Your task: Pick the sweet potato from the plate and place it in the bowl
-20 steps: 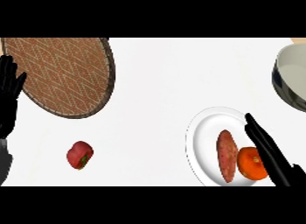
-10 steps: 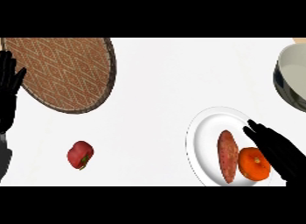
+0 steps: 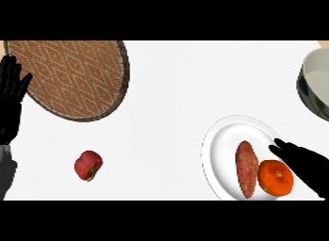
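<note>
On the white plate lies the sweet potato, beside an orange. Right hand hovers there, fingers straight, holding nothing. Left hand rests open. Bowl sits far right.

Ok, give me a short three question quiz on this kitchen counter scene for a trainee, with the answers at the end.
1. True or false: the sweet potato lies on the plate.
2. What sits beside it on that plate? A) an orange B) a spoon C) a cup
3. Which hand is over the plate's right side, and where does the bowl show?

Key
1. True. It has not been lifted.
2. A, the orange, on its right.
3. The right hand, fingers fairly straight and holding nothing. The bowl is at the view's right edge, above the plate. The left hand rests open at the left edge, beside the woven mat; a red fruit lies below the mat.
</note>
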Robot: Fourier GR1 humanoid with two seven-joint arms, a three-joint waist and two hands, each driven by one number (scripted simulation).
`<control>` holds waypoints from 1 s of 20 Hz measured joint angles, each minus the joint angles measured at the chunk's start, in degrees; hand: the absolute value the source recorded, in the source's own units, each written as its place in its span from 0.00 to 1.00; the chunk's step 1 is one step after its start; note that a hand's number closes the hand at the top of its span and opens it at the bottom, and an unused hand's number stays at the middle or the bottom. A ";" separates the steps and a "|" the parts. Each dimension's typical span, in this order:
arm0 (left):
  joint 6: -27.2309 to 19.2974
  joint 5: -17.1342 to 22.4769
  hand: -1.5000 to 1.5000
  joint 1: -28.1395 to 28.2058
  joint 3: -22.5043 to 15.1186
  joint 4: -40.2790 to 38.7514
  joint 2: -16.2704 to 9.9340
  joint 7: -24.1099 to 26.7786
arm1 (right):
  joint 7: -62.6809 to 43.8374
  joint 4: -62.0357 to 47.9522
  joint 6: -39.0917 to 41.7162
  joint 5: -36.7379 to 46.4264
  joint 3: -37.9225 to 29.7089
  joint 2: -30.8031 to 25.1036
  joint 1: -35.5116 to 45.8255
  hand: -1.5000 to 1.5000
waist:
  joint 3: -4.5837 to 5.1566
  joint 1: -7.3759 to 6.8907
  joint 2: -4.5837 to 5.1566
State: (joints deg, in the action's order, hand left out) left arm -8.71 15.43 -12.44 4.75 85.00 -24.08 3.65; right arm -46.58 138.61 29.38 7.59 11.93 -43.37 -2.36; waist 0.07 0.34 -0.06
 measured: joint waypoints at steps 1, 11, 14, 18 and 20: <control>0.18 0.10 0.50 0.37 0.17 1.43 -0.20 -1.11 | -0.67 0.59 0.76 -1.42 -0.88 0.17 -0.07 0.00 | 0.00 -0.07 -0.01; 2.09 -1.39 0.50 -0.17 2.43 1.92 1.11 -2.62 | 1.52 -3.24 4.94 3.57 0.47 7.09 -0.78 0.00 | -0.07 -0.24 0.03; 2.41 -1.90 0.50 -1.39 3.08 1.24 1.19 -3.33 | 3.67 -6.68 4.75 8.64 2.59 9.89 -0.83 0.00 | -0.07 -0.25 0.05; 2.60 -2.90 0.50 -0.94 3.18 2.09 2.31 -3.52 | 8.08 -11.57 5.70 11.70 0.81 11.30 -0.43 0.00 | -0.08 -0.28 0.06; 3.22 -3.01 0.50 -0.69 3.75 1.47 2.54 -2.84 | 11.18 -12.60 4.69 15.14 1.51 12.07 -2.61 0.00 | -0.09 -0.20 0.05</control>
State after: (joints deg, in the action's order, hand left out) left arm -5.49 12.42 -13.13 8.50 86.46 -21.55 0.81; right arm -35.40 126.01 34.07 22.74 13.44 -31.30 -4.97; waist -0.02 0.14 -0.02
